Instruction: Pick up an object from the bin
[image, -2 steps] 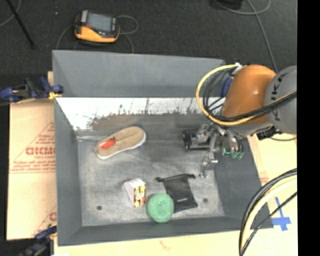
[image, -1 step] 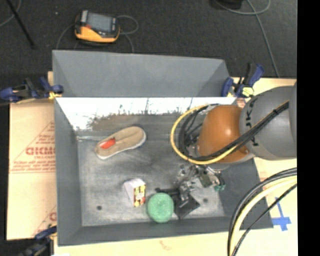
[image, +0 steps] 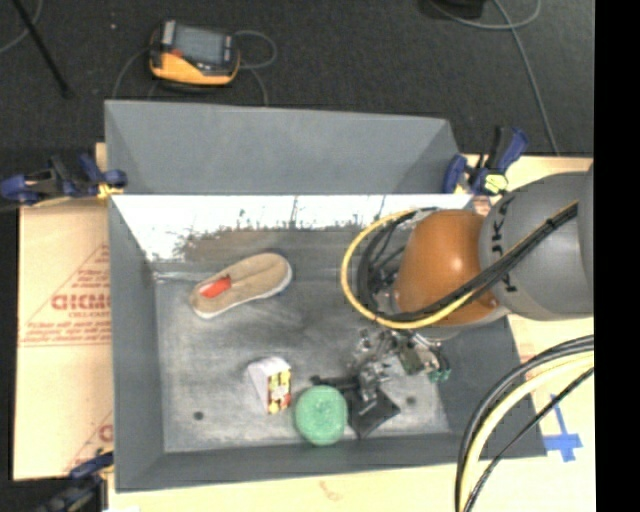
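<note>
The pincer (image: 374, 378) sits low in the bin's (image: 135, 330) near right, over a black piece (image: 368, 410) beside a green ball (image: 320, 415) — wide or narrow, I cannot tell.

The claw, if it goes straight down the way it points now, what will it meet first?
Most likely the small black object near the front wall of the bin, right of the green ball. The claw is just above it, but depth is unclear.
</note>
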